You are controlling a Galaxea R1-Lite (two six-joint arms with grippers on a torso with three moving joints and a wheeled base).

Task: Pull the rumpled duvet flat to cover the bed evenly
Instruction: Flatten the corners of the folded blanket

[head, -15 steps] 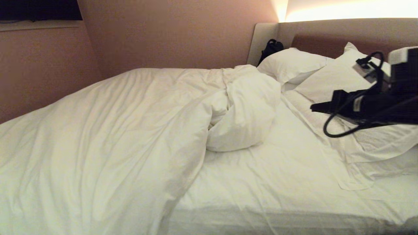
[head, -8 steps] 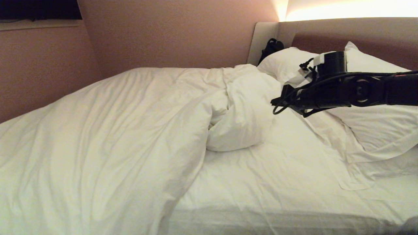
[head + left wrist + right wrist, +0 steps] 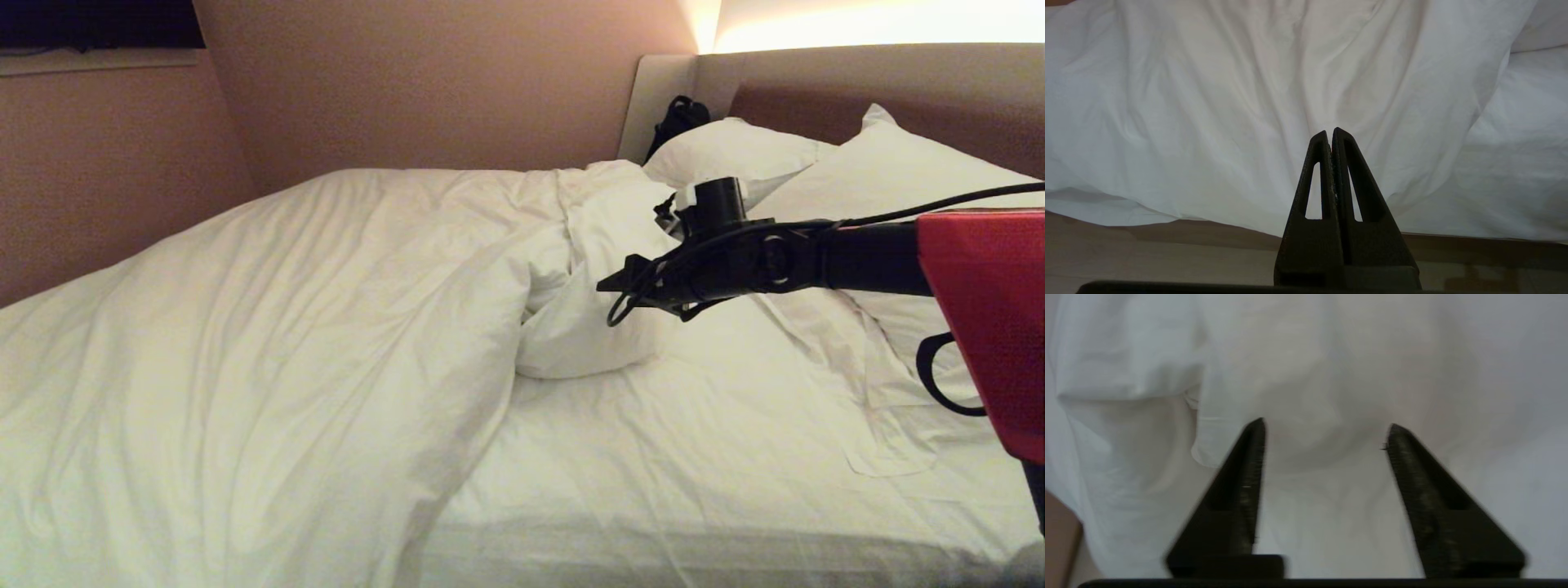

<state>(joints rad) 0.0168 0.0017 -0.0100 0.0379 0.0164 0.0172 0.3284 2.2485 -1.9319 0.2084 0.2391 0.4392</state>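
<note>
Since the duvet [image 3: 269, 343] is heaped over the left half of the bed [image 3: 702, 457] with its top corner folded back into a lump by the pillows [image 3: 816, 175], the sheet on the right half lies bare. That lump is the obvious place to grab: pull it toward the pillows and the right edge, and the fold should open out. Right gripper [image 3: 608, 286] hangs over the mattress just beside the lump, not touching. Its fingers [image 3: 1249, 477] are spread wide with nothing between them, only white cloth below, so I judge this a pre-grasp approach. Left gripper [image 3: 1333, 134] is parked low at the bedside, fingers pressed together and empty, facing the duvet's overhang above the floor [image 3: 1167, 253].
</note>
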